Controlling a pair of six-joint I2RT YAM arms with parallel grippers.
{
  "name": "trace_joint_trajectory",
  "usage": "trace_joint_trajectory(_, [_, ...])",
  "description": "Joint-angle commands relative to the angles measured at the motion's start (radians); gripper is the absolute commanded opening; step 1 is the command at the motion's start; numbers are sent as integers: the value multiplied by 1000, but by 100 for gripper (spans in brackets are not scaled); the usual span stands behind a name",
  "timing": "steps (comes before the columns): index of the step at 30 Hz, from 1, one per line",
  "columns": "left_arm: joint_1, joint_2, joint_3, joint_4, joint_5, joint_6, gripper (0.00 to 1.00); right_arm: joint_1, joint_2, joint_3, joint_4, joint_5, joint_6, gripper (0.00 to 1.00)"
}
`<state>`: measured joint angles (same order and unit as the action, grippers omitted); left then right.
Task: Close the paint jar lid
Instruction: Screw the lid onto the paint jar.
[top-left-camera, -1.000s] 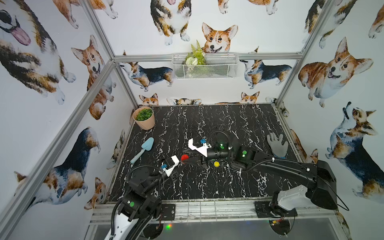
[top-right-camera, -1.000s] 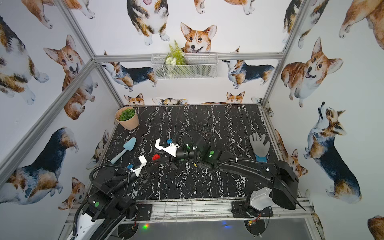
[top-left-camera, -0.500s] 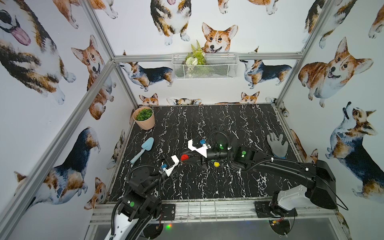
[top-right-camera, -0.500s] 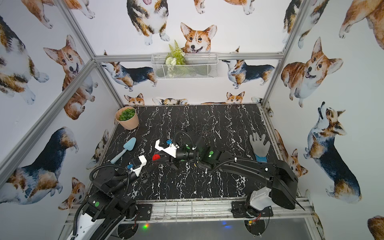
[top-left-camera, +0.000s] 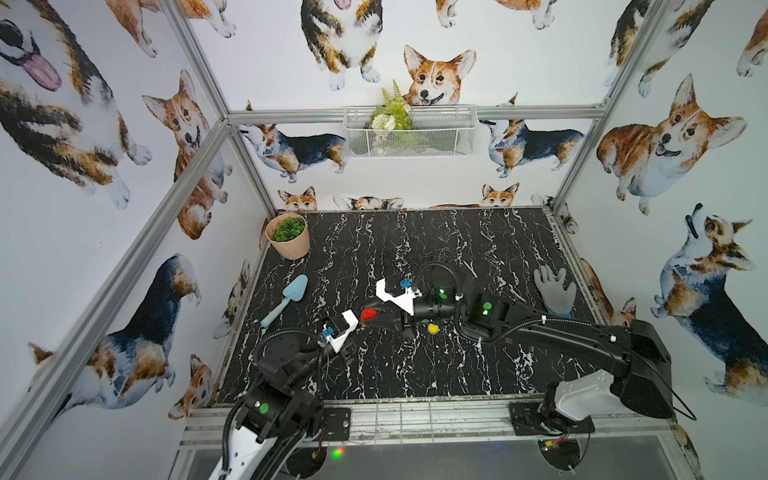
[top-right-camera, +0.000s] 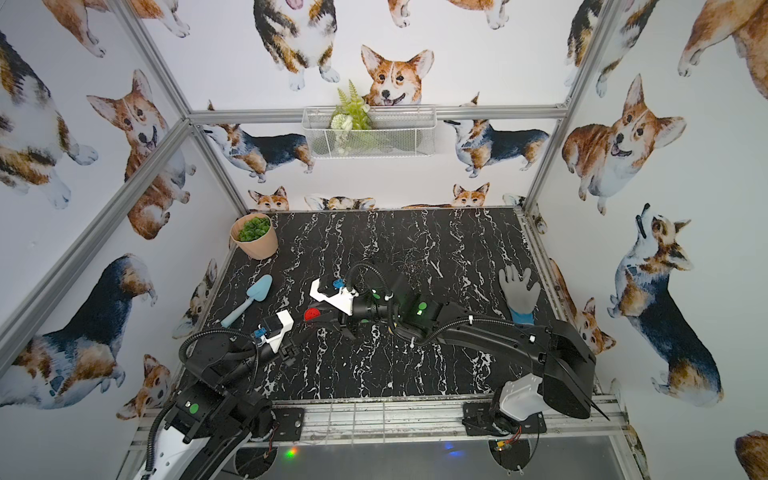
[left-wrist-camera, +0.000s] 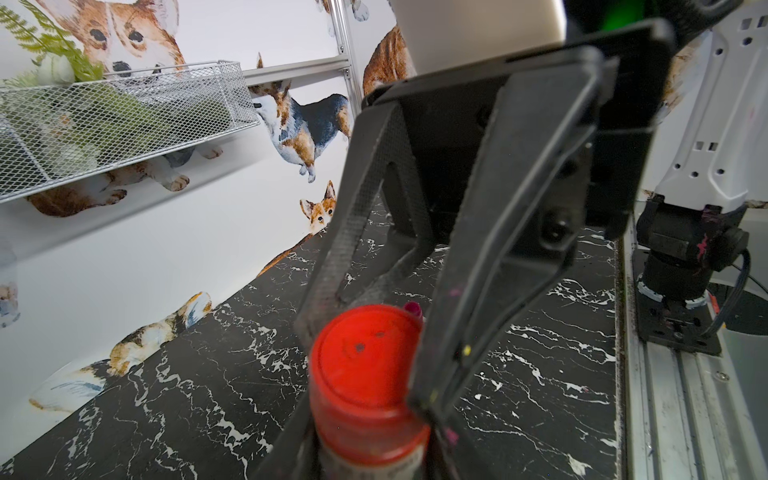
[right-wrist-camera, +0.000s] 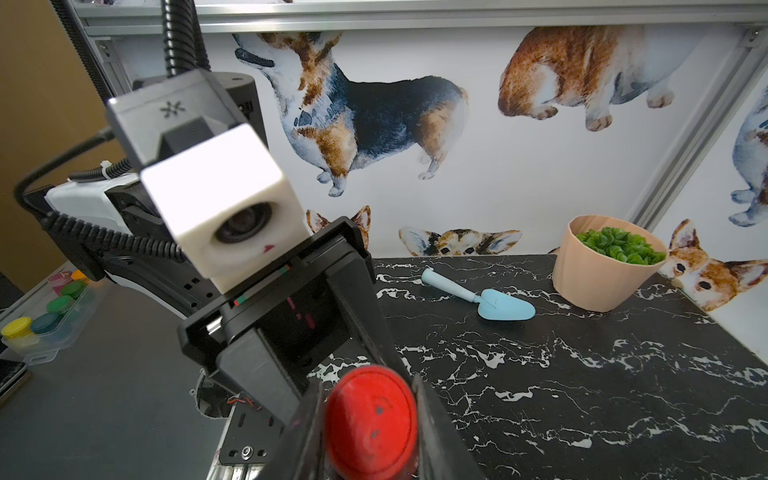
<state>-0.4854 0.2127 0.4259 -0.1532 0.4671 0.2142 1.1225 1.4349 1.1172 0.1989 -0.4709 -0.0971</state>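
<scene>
left gripper (top-right-camera: 305, 326) clamps the paint jar (left-wrist-camera: 368, 455), right gripper (right-wrist-camera: 370, 440) pinches its red lid (left-wrist-camera: 361, 353); tightening step, next likely needs a wrist twist.

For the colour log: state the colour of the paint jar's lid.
Red. The lid shows best in the right wrist view.

Desk (top-left-camera: 457, 249) showing blk marble-look top w/ slight sheen. Red lid (left-wrist-camera: 365, 353) looking like matt plastic, scuffed. Jaws showing rough-textured blk plastic. Basket (top-left-camera: 436, 141) showing white wire-mesh metal. Trowel (right-wrist-camera: 498, 305) & pot (right-wrist-camera: 594, 282) looking like smooth matt plastic. Glove (top-left-camera: 555, 291) looking like knit cloth.
</scene>
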Motion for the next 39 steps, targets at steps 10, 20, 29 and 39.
trace_joint_trajectory(10, [-1, -16, 2, 31, -53, 22, 35, 65, 56, 19, 31, 226, 6, 29])
trace_joint_trajectory(20, [-1, -42, 2, 17, -125, 46, 34, 108, 103, 27, 80, 472, 70, 29])
trace_joint_trajectory(29, [-1, -50, 3, 11, -173, 60, 34, 114, 145, 45, 92, 559, 160, 29])
trace_joint_trajectory(39, [-1, -50, 1, 11, -185, 65, 34, 117, 195, 130, -36, 541, 158, 43])
